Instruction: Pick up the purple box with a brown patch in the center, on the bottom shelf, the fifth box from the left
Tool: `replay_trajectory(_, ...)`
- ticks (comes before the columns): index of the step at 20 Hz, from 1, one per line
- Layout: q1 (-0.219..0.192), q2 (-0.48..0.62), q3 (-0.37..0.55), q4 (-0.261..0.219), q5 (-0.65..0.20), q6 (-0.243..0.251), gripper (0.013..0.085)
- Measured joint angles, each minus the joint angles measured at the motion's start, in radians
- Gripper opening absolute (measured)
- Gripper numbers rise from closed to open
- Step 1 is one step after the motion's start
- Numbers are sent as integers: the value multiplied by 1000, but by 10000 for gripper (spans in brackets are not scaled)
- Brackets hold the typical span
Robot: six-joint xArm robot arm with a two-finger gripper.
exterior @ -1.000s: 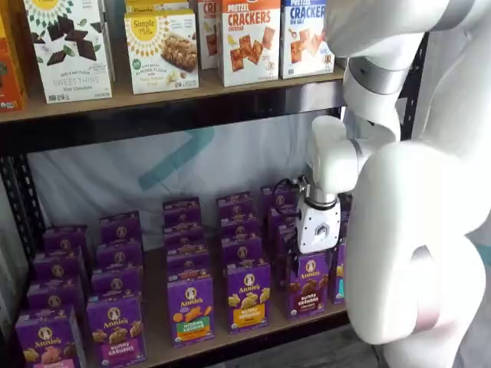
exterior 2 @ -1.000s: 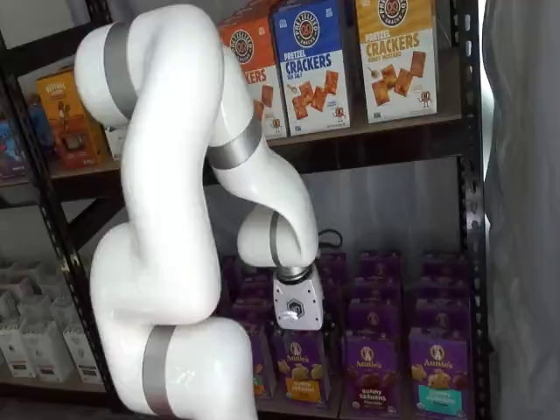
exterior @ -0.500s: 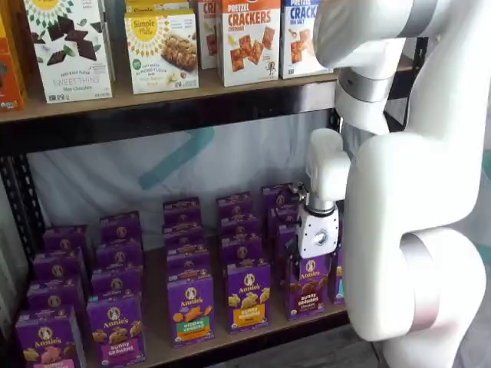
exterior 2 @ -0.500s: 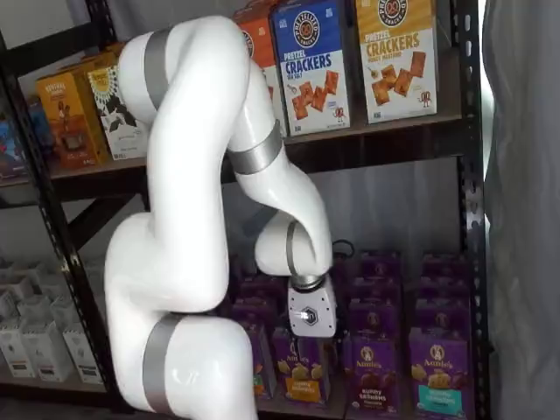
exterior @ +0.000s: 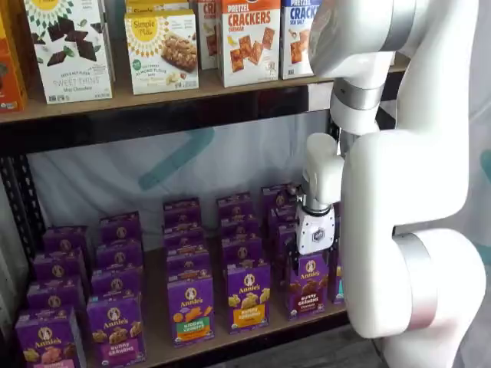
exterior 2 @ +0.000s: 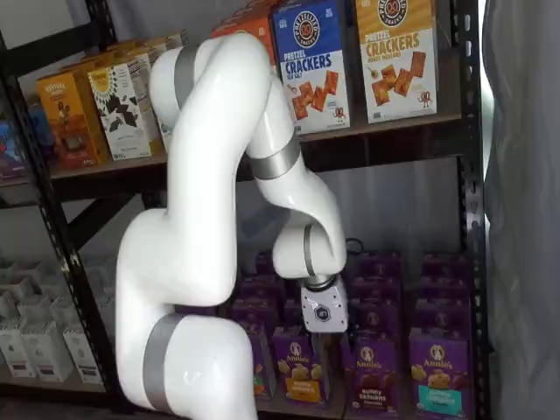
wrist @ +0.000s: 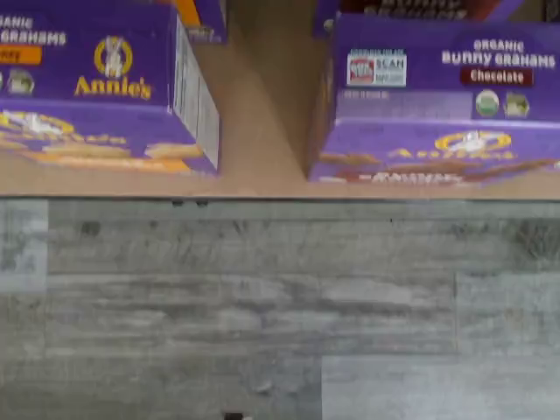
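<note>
The purple box (exterior: 308,285) with dark brown bunny snacks stands at the front of the bottom shelf (exterior: 156,341). It also shows in a shelf view (exterior 2: 368,376). In the wrist view the purple box (wrist: 437,105) is seen from above, marked "Chocolate", at the edge of the tan board (wrist: 262,166). My gripper (exterior: 314,254) hangs just above and in front of this box, its white body plain in both shelf views. The gripper (exterior 2: 330,338) shows no clear gap between its fingers. Nothing is held.
A purple box with a yellow band (exterior: 248,296) stands left of the target, also in the wrist view (wrist: 96,87). More purple boxes fill the rows behind. Cracker boxes (exterior: 250,40) sit on the shelf above. A black post (exterior 2: 471,219) stands at the right. Grey floor (wrist: 262,306) lies below.
The arm has swung right and the gripper has moved right and slightly down.
</note>
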Motion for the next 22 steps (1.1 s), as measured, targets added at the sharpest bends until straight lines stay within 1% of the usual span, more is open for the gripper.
replay_trajectory(3, -3, 49, -51, -5, -8, 2, 850)
replay_trajectory(5, -3, 79, -88, 8, 4, -11, 850)
replay_trajectory(9, -4, 135, -163, 53, 34, -56, 850)
replay_trajectory(13, -15, 185, -236, 95, 60, -107, 850)
replay_trajectory(15, -27, 208, -272, 87, 67, -111, 850)
replay_trajectory(16, -34, 219, -286, 65, 66, -97, 850)
replay_trajectory(17, -39, 228, -299, 59, 63, -96, 850)
replay_trajectory(19, -48, 248, -331, 86, 72, -131, 850)
replay_trajectory(22, -56, 266, -362, 116, 86, -169, 850)
